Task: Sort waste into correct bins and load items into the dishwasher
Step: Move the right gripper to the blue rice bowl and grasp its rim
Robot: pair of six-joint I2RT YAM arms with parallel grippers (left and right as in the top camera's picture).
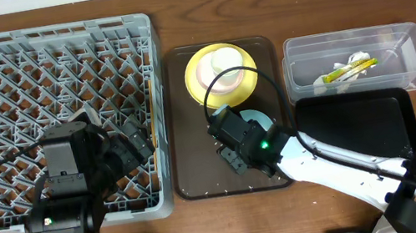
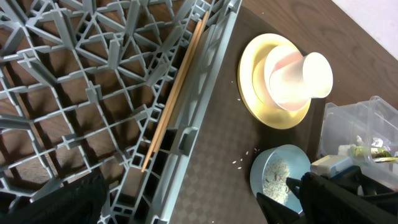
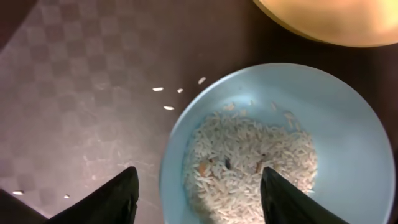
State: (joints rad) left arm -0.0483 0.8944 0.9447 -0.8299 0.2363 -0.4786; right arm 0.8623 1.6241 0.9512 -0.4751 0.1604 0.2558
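Big square grey plastic dish rack point(image 1: 58, 29) takes up the left of the table; the pair of thin wooden chopsticks point(image 2: 174, 93) lies inside it, flat against the wall nearest the dark brown serving tray point(image 1: 192, 170). Left gripper point(image 1: 129, 138) hangs over the rack's right half, fingers spread w/ nothing between them, well apart from the chopsticks' far end.

On the brown tray, at the back, sits the round yellow plate point(image 1: 196, 84) w/ the small white cup point(image 1: 225, 67) on top of it; just in front is the light blue bowl point(image 3: 348, 124), still on the tray and mostly hidden from overhead by the right arm. The bowl holds a heap of whitish rice point(image 3: 249, 155) w/ a few darker bits in it; a few loose grains point(image 3: 168, 107) lie on the tray just beside its rim.

Right gripper point(image 3: 199, 177) is low over the bowl's near edge, partly open — one finger outside the rim over the tray, the other over the rice; can't tell if either touches the bowl.

Far right: the clear plastic rectangular tub point(image 1: 411, 40) has the yellow-green snack wrapper point(image 1: 348, 70) and crumpled white paper scraps point(image 1: 359, 56) in it; the shallow black rectangular tray point(image 1: 353, 122) sits just in front of the tub — the right arm crosses its near corner.
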